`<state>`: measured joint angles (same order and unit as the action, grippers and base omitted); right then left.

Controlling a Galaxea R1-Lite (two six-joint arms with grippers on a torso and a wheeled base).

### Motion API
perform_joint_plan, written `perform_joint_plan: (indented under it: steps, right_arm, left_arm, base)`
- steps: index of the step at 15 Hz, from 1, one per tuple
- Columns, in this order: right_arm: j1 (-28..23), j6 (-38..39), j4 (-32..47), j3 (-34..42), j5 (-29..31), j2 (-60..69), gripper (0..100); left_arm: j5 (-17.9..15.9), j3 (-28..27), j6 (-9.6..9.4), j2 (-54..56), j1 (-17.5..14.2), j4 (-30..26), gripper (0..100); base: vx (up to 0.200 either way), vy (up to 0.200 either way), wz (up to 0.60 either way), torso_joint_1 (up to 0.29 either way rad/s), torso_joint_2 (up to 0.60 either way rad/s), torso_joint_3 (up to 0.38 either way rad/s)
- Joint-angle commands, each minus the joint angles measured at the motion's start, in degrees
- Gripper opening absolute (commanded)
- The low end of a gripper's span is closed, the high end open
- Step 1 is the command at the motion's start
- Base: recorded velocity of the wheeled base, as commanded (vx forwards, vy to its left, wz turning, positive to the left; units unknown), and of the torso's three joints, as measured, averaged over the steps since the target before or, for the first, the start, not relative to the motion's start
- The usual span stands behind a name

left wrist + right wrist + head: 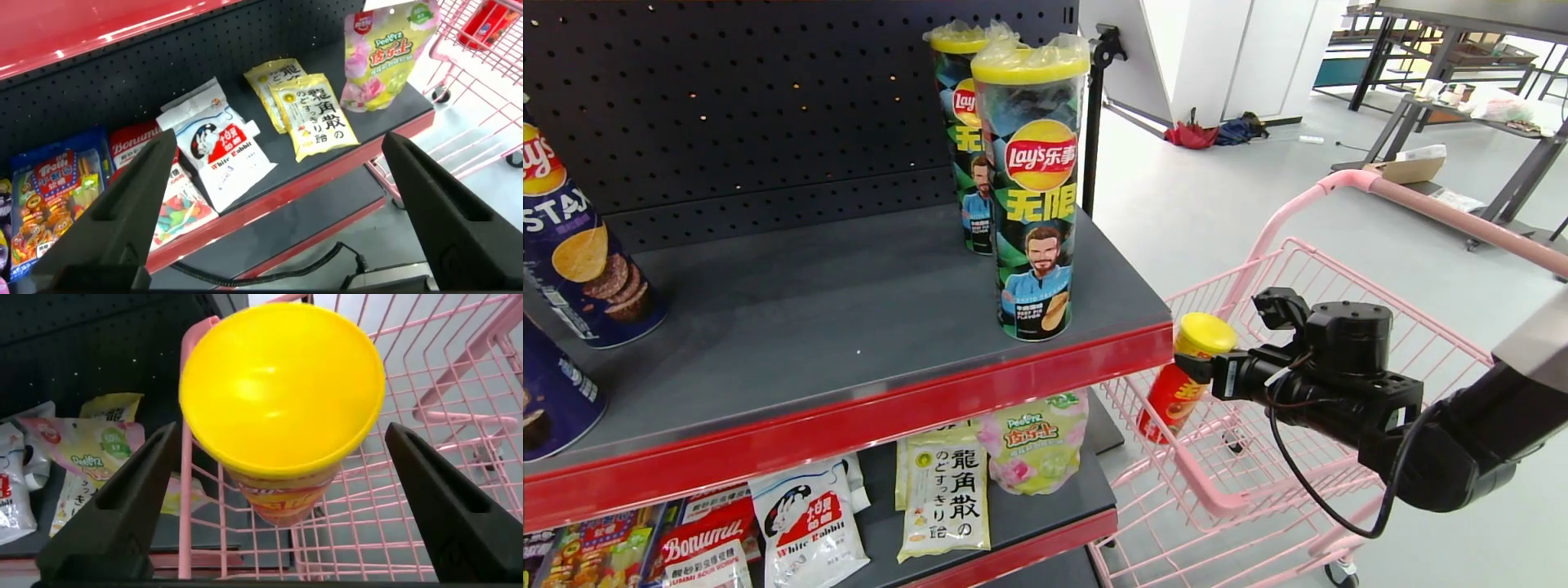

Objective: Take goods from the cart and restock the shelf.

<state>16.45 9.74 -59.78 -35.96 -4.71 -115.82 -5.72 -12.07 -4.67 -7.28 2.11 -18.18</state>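
A red chip can (1181, 385) with a yellow lid stands tilted in the pink cart (1347, 469), just right of the upper shelf's red front edge (866, 420). My right gripper (1197, 365) is open around the can near its top. The right wrist view looks down on the yellow lid (282, 388), between the right gripper's open jaws with cart wire below. My left gripper (278, 140) is open and holds nothing, in front of the lower shelf (270, 212) with its snack bags.
Two tall green chip cans (1033, 188) stand at the upper shelf's right end, and dark blue cans (572, 245) at its left. Between them the grey shelf board (809, 302) is bare. Snack bags (943, 490) lie on the lower shelf. Tables stand behind the cart.
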Motion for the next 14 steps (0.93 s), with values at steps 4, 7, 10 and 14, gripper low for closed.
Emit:
perform_joint_plan:
  steps: [4,7,10,14]
  right_arm:
    - [1.48,0.89,-0.16,-1.48,-0.04,-2.65,100]
    - [2.80,2.30,-0.16,-2.97,0.22,-3.71,100]
    - [3.07,2.39,-0.25,-3.59,0.31,-5.03,100]
    - [3.07,2.56,-0.69,-3.24,0.40,-5.73,0]
  left_arm:
    - [0.00,0.12,0.01,-0.02,0.00,-0.02,100]
    - [0.09,0.12,0.01,0.16,0.00,-0.02,100]
    - [0.09,0.12,0.01,0.33,0.00,-0.02,100]
    - [0.09,0.12,0.01,0.33,0.00,-0.02,100]
  base:
    - [0.000,0.000,0.00,0.000,0.00,0.000]
    - [0.000,0.000,0.00,0.000,0.00,0.000]
    - [0.000,0.000,0.00,0.000,0.00,0.000]
    - [0.000,0.000,0.00,0.000,0.00,0.000]
